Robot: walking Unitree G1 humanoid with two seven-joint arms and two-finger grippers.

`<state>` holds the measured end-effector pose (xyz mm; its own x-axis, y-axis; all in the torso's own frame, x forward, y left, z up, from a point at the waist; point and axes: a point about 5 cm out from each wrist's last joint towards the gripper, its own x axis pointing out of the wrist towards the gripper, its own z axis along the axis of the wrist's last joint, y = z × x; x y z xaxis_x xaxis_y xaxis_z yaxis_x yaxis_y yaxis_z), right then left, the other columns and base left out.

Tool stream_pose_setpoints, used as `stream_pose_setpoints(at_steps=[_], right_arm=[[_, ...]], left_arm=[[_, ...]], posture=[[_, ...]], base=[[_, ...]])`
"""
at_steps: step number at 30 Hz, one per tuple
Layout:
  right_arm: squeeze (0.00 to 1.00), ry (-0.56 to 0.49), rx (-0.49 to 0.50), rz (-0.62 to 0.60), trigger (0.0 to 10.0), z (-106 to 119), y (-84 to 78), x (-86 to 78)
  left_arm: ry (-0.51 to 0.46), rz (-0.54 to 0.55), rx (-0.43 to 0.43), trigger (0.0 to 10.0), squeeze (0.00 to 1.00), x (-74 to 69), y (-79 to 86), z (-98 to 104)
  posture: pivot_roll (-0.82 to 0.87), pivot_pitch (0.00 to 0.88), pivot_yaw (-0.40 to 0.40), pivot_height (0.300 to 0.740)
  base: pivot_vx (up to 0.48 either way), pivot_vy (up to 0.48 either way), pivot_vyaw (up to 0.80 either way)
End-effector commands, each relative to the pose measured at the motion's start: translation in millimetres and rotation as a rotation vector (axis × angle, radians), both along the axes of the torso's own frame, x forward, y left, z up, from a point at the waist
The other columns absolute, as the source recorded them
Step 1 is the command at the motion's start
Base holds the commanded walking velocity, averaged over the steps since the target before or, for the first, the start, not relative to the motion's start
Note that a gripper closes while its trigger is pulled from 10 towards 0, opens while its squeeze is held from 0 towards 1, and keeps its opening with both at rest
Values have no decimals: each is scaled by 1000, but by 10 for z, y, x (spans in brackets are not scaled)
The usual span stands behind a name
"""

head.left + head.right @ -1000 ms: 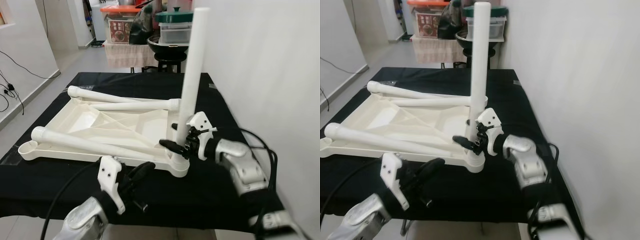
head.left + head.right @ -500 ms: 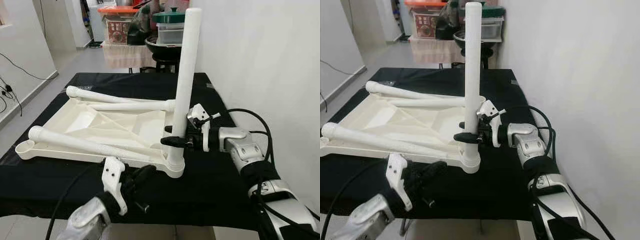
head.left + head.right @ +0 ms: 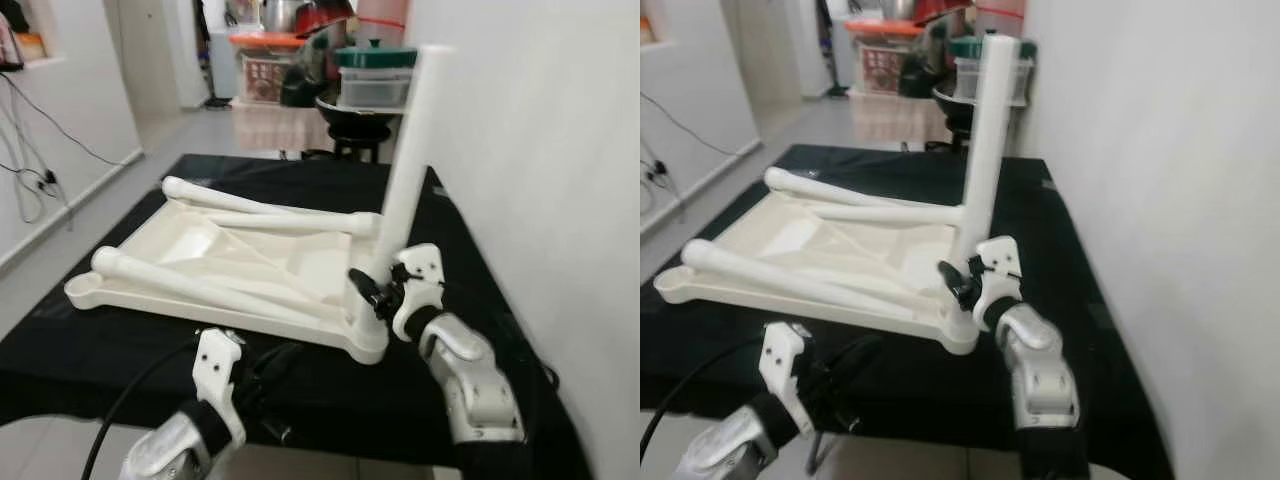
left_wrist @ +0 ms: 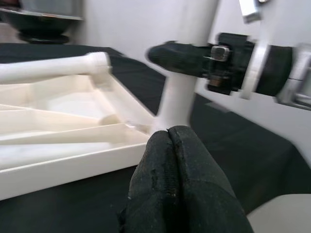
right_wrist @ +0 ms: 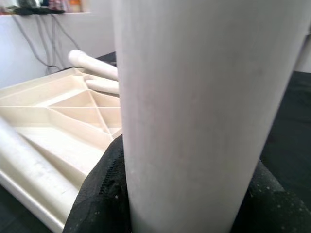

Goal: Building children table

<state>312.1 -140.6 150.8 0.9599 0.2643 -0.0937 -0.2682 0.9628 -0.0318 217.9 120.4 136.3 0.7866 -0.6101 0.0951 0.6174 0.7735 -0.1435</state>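
Observation:
A white plastic tabletop (image 3: 235, 262) lies upside down on the black-covered table (image 3: 470, 250). One white leg (image 3: 408, 165) stands upright in the tabletop's near right corner socket (image 3: 368, 340), leaning slightly right. My right gripper (image 3: 376, 292) is shut on this leg low down, and its black fingers (image 5: 97, 204) wrap the shaft. Loose legs lie across the tabletop: one along the front (image 3: 190, 287), two at the back (image 3: 262, 207). My left gripper (image 4: 169, 133) is shut and empty, hovering at the table's front edge just short of the corner socket.
A white wall (image 3: 550, 150) runs close along the table's right side. Behind the table a stool carries a pan and lidded containers (image 3: 372, 80), with storage boxes (image 3: 270, 70) beside it. Cables hang on the left wall (image 3: 30, 160). Open floor lies to the left.
The camera has shifted. My right forearm has swung from beside the upright leg to in front of it, still gripping it. The left gripper stays shut near the front edge.

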Motion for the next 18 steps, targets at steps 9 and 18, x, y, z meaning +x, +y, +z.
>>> stream_pose_setpoints(at_steps=[9,18], right_arm=[[0,94,-82,-157,5176,-82,-232,129],[1000,-35,-46,211,10000,219,-3,264]], left_arm=[[-15,39,7,10000,0,84,24,-26],[-19,24,9,10000,0,144,-14,-15]], posture=[[-10,0,0,740],[-20,0,7,740]], base=[[0,0,0],[0,0,0]])
